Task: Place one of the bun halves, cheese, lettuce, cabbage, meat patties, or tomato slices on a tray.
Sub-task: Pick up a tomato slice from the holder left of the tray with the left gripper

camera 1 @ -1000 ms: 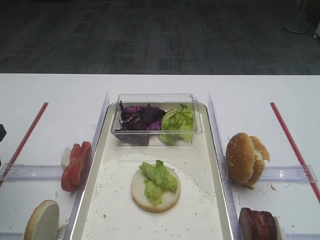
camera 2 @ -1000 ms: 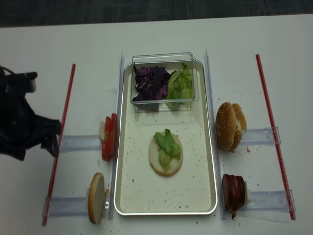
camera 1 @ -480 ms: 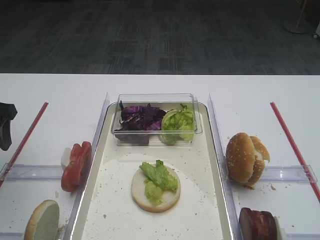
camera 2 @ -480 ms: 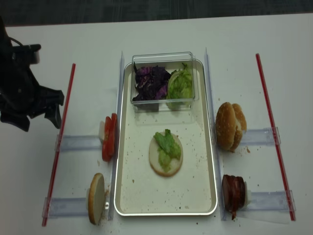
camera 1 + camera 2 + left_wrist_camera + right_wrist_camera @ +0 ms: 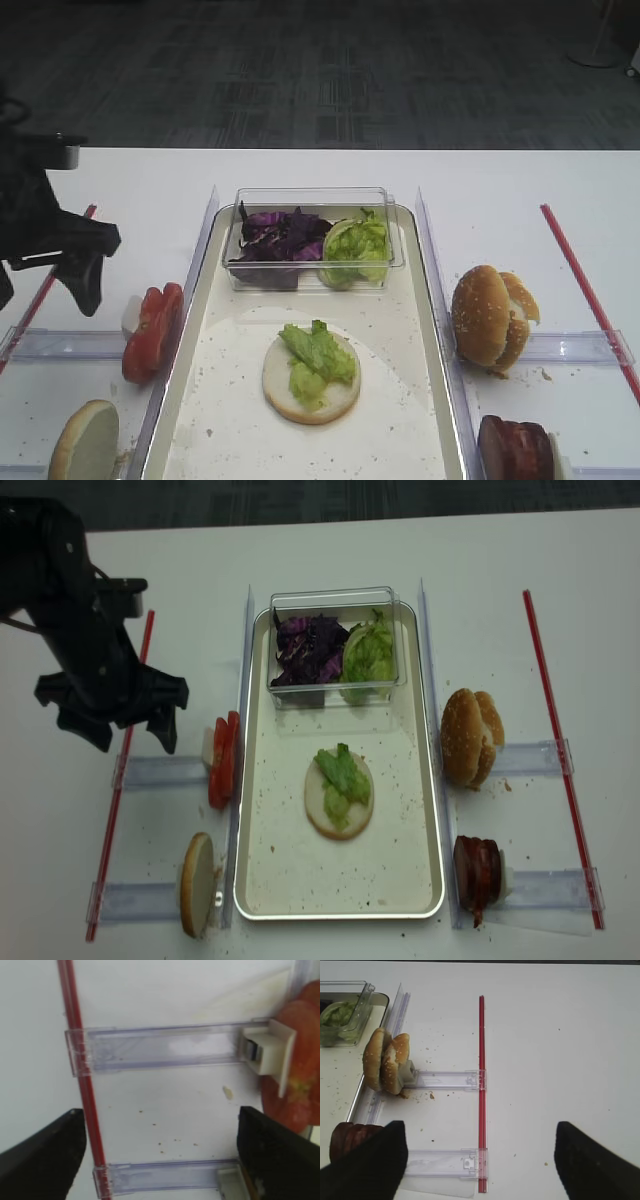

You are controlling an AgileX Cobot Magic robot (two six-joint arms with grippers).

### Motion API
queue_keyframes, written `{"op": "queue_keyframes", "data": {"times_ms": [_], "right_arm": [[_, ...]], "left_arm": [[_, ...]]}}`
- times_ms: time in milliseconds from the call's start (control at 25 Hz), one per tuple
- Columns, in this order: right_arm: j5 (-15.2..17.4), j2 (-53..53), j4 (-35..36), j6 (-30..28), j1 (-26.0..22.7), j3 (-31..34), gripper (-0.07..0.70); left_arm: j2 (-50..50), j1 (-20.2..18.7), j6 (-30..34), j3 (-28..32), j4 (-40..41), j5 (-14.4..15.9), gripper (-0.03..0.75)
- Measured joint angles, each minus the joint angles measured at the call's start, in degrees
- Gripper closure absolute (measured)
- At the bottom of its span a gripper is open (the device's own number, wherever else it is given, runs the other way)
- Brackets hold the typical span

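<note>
The left gripper has its jaws spread wide with nothing between them, hanging over the desk at about 9 o'clock from the tray, just beside the tomato slices. In the left wrist view its two dark fingers frame bare desk, a red strip and a clear plastic holder, with the tomato at the right edge. The right gripper also has its jaws apart and empty, seen only from its own wrist camera, above the desk at 3 o'clock from the tray.

On the tray a bun half lies cut face up near the middle, with a lettuce leaf on it. At the tray's 12 o'clock end a clear box holds purple cabbage and more lettuce. More bun halves stand on edge at 3 o'clock, meat patties at 4 o'clock, and another bun half at 8 o'clock.
</note>
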Motion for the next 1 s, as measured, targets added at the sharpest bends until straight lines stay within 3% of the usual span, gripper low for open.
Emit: {"op": "queue_keyframes", "data": {"times_ms": [560, 720, 1000], "right_arm": [[0.00, 0.00, 0.00, 0.00, 0.00, 0.00, 0.016], [0.00, 0.00, 0.00, 0.00, 0.00, 0.00, 0.016], [0.00, 0.00, 0.00, 0.00, 0.00, 0.00, 0.016]], "left_arm": [[0.00, -17.09, -14.95, -4.77, -1.44, -0.94, 0.149], [0.04, -19.19, -18.67, -4.82, -1.44, -2.44, 0.149], [0.42, -19.61, -20.45, -4.97, -1.76, -2.99, 0.149]]}}
